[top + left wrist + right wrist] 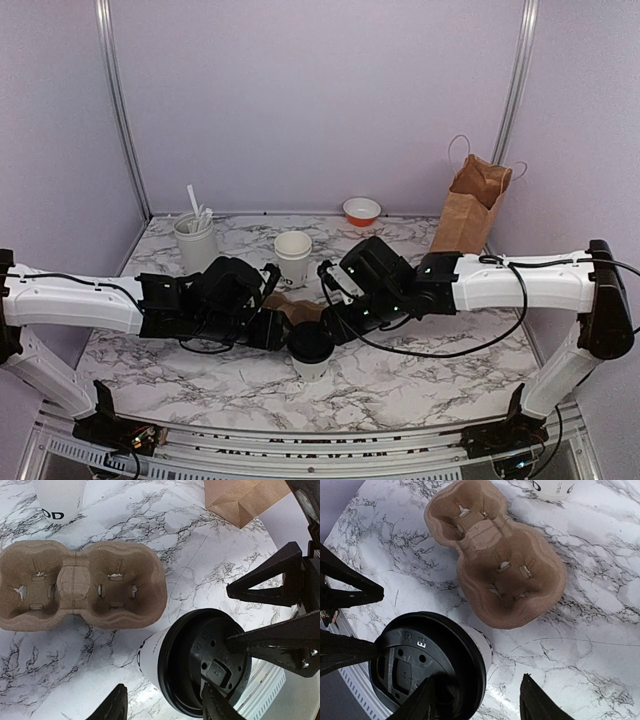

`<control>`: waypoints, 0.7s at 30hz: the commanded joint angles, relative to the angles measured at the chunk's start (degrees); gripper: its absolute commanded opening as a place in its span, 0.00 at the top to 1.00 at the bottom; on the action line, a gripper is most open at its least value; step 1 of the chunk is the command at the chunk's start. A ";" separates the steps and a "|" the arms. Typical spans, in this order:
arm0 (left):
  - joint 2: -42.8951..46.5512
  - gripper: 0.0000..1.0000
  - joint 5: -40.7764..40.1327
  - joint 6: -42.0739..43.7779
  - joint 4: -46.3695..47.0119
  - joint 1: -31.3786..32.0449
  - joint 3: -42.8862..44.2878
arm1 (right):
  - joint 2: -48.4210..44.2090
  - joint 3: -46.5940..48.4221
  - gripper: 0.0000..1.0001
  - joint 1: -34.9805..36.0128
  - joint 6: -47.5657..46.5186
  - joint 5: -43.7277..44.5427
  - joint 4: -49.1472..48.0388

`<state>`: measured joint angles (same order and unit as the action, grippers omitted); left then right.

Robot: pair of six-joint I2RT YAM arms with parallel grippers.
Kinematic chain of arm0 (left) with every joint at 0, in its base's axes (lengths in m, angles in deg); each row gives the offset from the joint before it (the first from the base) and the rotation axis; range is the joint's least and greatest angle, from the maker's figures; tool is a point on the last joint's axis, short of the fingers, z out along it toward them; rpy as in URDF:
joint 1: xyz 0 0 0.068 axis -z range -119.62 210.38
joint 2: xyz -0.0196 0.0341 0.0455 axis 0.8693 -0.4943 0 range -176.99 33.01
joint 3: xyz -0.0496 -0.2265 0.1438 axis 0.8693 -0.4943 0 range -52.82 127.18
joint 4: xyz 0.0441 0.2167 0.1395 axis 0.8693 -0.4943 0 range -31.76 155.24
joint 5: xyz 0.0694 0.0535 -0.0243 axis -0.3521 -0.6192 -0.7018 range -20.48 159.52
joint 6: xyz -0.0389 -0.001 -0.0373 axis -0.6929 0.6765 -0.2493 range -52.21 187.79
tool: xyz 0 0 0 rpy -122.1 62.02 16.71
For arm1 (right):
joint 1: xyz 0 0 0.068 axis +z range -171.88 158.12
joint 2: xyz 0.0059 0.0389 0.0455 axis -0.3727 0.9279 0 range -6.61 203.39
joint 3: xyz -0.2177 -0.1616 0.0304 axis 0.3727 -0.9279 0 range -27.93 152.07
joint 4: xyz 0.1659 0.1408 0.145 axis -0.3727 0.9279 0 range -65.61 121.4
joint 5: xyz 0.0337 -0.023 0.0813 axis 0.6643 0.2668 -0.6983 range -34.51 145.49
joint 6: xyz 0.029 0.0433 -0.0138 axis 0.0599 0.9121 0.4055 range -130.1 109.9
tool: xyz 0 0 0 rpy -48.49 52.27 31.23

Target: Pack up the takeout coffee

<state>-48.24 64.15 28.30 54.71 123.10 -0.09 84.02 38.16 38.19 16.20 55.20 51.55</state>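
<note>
The takeout coffee (pixel 311 345), a white paper cup with a black lid, stands on the marble table near the front. In the left wrist view the coffee (pixel 200 662) sits low and right, in the right wrist view the coffee (pixel 430 665) sits low and left. My left gripper (pixel 280 335) (pixel 166 707) is open; one finger is over the lid, the other over the table. My right gripper (pixel 335 328) (pixel 480 705) is open in the same way from the other side. A brown two-cup carrier (pixel 80 587) (pixel 495 560) lies empty just behind the cup.
A lidless white cup (pixel 293 255) stands behind the carrier. A white utensil holder (pixel 195 240) is at back left, an orange bowl (pixel 361 210) at back centre, and a brown paper bag (pixel 470 205) at back right. Walls close the table on three sides.
</note>
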 commanded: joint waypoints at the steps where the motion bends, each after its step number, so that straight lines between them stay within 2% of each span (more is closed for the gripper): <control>1: 0.13 0.49 -0.05 -0.64 0.60 -0.45 -1.05 | 1.04 1.12 0.46 0.76 -0.59 0.30 0.55; 12: 4.05 0.49 -3.39 -1.17 0.40 -1.03 -1.68 | 0.95 -0.24 0.46 0.75 0.00 0.47 0.38; 21: 0.90 0.53 -0.63 -2.78 -0.36 -1.50 -1.86 | 1.15 -0.30 0.46 0.75 -0.01 0.32 0.36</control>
<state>-45.88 62.05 26.51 54.69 121.87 -1.56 84.22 38.13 38.36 16.22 55.15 51.42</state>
